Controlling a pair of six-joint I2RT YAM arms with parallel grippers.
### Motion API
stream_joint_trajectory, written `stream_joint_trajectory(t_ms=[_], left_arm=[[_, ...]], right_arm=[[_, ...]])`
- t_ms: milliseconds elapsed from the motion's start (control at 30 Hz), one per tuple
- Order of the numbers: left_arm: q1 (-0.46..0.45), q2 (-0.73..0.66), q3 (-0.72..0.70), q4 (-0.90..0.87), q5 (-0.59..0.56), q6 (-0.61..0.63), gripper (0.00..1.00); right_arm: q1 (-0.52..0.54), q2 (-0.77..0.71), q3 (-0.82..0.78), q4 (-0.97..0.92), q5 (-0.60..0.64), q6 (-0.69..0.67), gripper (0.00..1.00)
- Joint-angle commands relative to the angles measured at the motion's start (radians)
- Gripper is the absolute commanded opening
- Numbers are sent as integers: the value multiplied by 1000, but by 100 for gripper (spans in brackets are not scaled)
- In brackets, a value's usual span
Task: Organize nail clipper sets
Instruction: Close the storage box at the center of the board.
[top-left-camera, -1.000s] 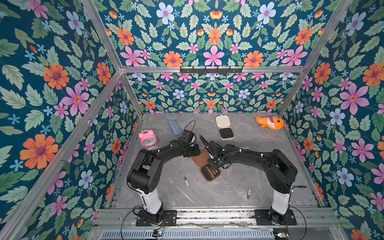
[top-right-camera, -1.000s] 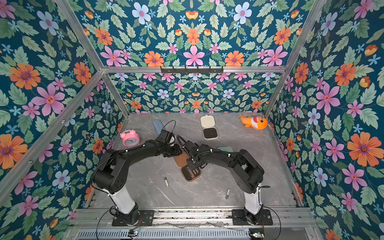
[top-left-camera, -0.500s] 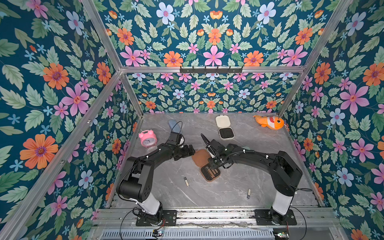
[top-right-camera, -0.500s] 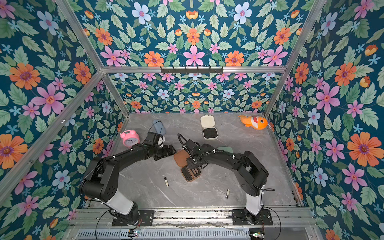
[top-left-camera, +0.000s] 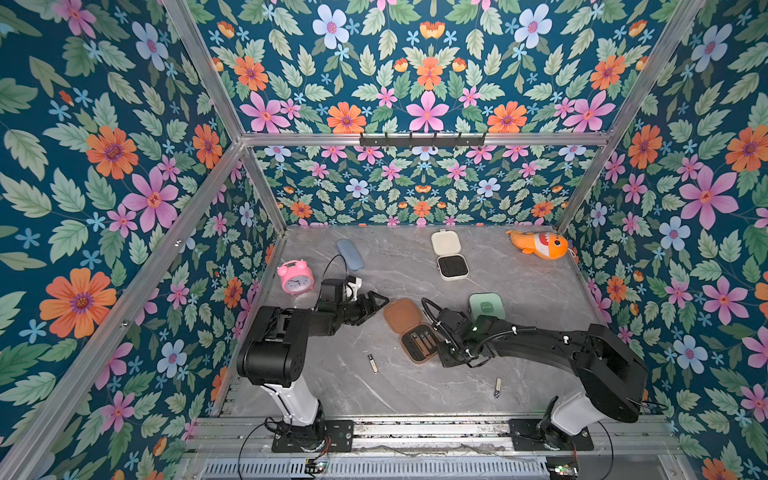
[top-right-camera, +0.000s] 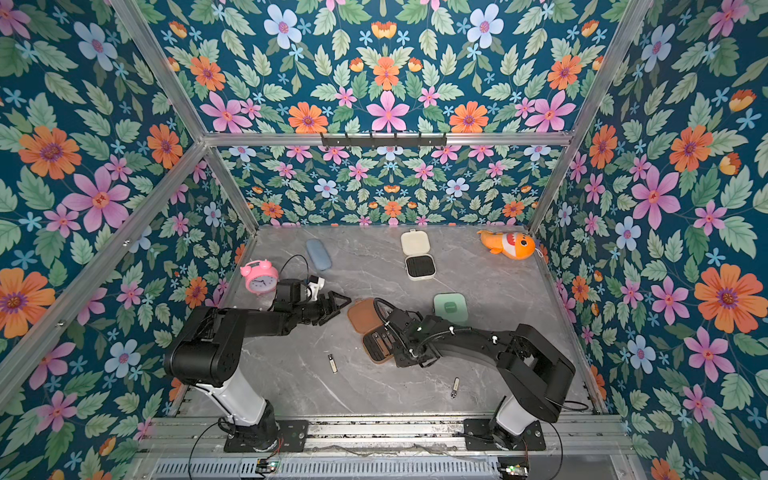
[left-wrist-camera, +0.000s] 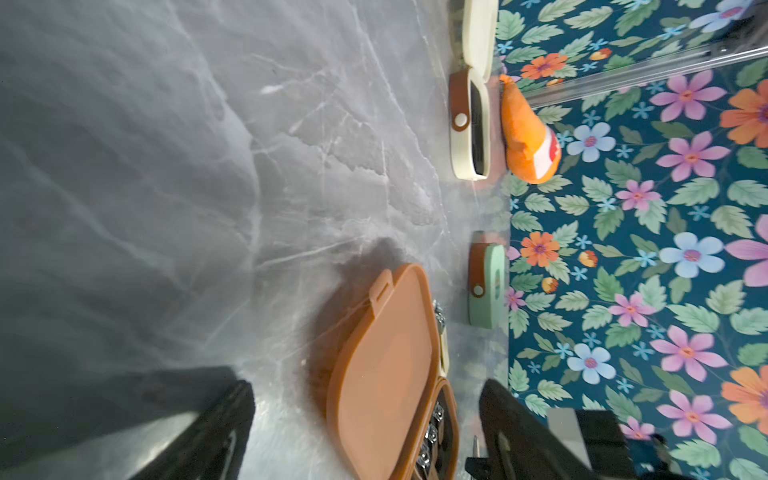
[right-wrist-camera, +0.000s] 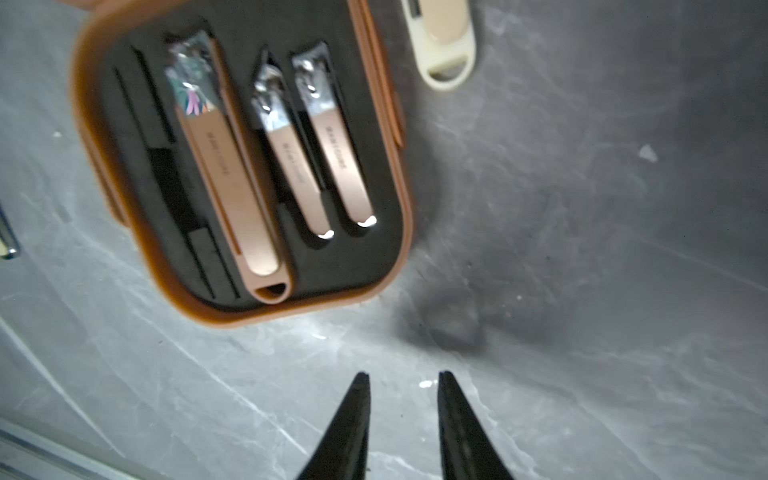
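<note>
Brown case (right-wrist-camera: 406, 216) is shown open on the surface (top-left-camera: 415, 390); left end effector (top-left-camera: 376, 301) is spread wide, right end effector (right-wrist-camera: 401, 386) slightly parted, both empty.

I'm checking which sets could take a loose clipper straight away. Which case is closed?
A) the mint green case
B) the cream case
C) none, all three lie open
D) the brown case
A: in both top views the mint green case lies with its lid shut, while the brown case and the cream case lie folded open.
</note>
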Motion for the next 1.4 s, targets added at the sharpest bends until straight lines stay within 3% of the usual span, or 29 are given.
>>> stream_joint_trajectory(t_ms=[0, 333, 667, 1067, 1367], left_arm=[[1, 45, -19, 45, 29, -48, 88], [-12, 111, 8, 30, 118, -6, 86], [-22, -26, -6, 133, 145, -30, 86], [-92, -223, 14, -42, 156, 37, 89], [-185, -228, 14, -28, 114, 25, 90]], right_arm=[[2, 21, 2, 51, -16, 76, 30], [-24, 176, 99, 24, -16, 107, 29], [-87, 211, 159, 31, -54, 60, 29], [-148, 326, 322, 18, -111, -2, 29], [-186, 452, 445, 67, -232, 28, 29]])
